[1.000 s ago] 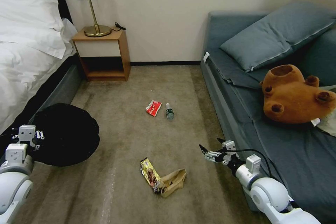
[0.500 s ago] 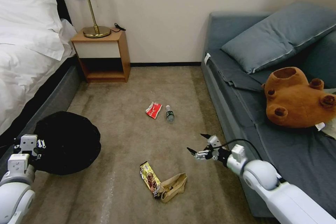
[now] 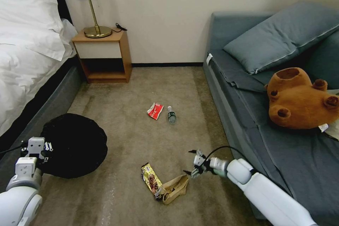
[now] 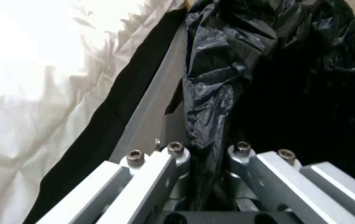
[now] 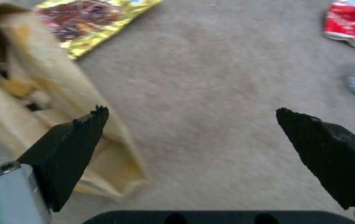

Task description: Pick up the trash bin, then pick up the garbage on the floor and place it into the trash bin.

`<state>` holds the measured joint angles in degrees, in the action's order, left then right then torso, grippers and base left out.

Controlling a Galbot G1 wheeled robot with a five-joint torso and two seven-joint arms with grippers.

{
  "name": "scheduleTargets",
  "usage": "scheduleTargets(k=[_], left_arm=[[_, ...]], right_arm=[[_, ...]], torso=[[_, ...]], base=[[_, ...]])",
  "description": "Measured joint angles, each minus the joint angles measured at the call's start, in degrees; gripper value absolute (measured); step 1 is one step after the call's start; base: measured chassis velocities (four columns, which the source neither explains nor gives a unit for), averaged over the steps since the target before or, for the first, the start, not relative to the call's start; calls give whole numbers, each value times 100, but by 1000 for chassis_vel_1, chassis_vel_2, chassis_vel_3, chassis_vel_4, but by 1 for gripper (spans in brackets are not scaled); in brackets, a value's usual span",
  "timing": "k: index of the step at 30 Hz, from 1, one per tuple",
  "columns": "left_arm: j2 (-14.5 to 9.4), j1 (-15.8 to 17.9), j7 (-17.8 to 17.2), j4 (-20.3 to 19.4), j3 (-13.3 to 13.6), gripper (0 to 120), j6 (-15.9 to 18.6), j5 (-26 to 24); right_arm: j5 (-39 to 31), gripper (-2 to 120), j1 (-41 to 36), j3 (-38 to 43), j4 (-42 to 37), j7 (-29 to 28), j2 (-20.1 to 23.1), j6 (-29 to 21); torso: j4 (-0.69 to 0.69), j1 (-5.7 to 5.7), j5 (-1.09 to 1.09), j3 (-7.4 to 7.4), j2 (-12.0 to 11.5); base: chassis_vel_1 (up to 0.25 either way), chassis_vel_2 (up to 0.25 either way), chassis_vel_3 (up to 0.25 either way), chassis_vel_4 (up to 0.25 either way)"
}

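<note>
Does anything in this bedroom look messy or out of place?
Yes. Litter lies on the carpet: a crumpled brown paper bag touching a gold snack wrapper, and farther off a red packet beside a small bottle. A plush bear lies upside down on the sofa.

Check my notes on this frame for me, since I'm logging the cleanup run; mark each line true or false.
1. The left gripper is shut on the bin. True; the left wrist view shows its fingers clamped on the black bag at the rim.
2. The right gripper holds the paper bag. False; it is open, just above the bag's end.
3. The wrapper lies inside the bin. False; it lies on the carpet, touching the paper bag.
4. The packet and bottle lie side by side on the carpet. True.
5. The bear is on the floor. False; it lies on the sofa.
</note>
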<state>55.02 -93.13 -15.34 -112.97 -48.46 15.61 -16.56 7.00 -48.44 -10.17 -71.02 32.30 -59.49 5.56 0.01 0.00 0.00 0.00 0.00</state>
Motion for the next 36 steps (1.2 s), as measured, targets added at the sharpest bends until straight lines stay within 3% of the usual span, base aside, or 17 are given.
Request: scheduleTargets(k=[8,15,23,33,35,36], left_arm=[[84,-39,3,-34,-18,5,-6,54],[179,-133,1,-155,-18,5,-6,88],[183,-226,30,-178,-131,5,-49,62],[176,-338,71,-87,-242,5,-149,51],[175,-386,79,-88,-261,5,-156,51],[175,-386,79,-88,-261,5,-156,51]], right_arm=[[145,100,-209,-108,58,0,-120,62],[386,100,-188,-166,477,-5,-655,242],[545,100,-205,-154,925,65,-866,388],[597,77,-191,-39,1290,208,-1104,523],[584,61,-205,-5,1338,227,-1170,551],[584,61,-205,-5,1338,227,-1170,551]], torso=[[-2,0,-1,0,0],[0,0,0,0,0],[0,0,0,-1,0],[-1,0,-1,-1,0],[-1,0,-1,-1,0],[-1,0,-1,-1,0]], base=[[0,0,0,0],[0,0,0,0],[0,0,0,0],[0,0,0,0],[0,0,0,0],[0,0,0,0]])
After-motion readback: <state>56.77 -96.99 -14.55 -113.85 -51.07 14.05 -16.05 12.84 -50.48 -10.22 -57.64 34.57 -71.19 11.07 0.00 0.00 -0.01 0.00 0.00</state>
